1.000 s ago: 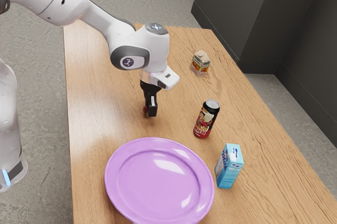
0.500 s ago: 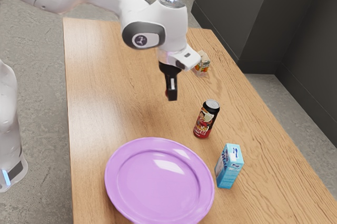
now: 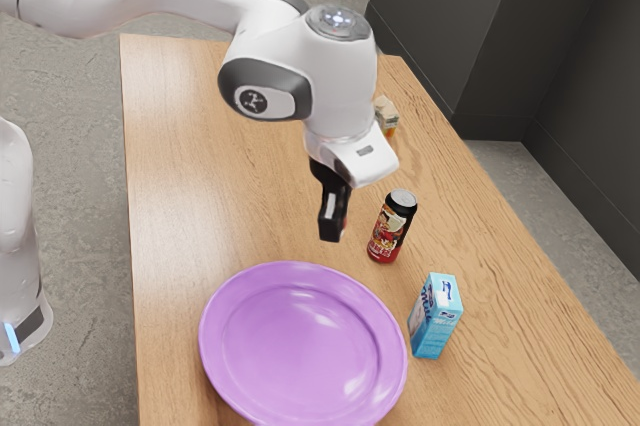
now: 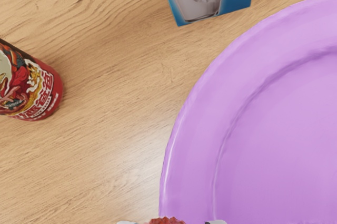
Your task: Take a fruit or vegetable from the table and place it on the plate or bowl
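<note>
Stretching bare along the exterior view's left, the table leaves open room. The purple plate lies near. The gripper hangs just past its far rim, fingers pinching a red fruit, a mere sliver cut off at the wrist view's edge. Rightward stand a red can and a blue carton, both close. The arm half hides a far small carton.

Red can upright nr blue milk carton; sm. orange carton well behind, partly hidden.
</note>
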`<state>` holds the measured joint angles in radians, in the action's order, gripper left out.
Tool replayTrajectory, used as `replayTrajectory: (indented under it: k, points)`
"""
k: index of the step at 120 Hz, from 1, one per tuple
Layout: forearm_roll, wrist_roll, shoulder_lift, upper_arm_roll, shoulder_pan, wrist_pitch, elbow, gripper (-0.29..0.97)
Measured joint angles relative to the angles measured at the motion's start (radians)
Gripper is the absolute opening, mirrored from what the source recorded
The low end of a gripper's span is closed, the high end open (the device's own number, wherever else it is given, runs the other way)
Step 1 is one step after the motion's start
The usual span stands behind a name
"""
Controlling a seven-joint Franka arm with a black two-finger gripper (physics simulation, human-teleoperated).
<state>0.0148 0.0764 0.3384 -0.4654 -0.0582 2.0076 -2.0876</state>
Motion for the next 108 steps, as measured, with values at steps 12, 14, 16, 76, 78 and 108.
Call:
replayTrajectory:
  k: [12, 14, 16, 76, 78, 108]
  points:
    - [-0.002, 0.001, 0.000, -0.044, 0.000, -0.012, 0.015, 0.12]
    - [-0.003, 0.001, 0.000, -0.053, 0.000, -0.014, 0.016, 0.13]
    - [-0.004, 0.001, 0.000, -0.060, 0.000, -0.016, 0.018, 0.12]
    - [-0.022, 0.003, -0.023, -0.140, 0.003, -0.035, 0.027, 0.20]
    - [-0.022, 0.003, -0.023, -0.140, 0.003, -0.036, 0.027, 0.25]
    - [-0.026, 0.006, -0.015, -0.140, 0.003, -0.040, 0.027, 0.61]
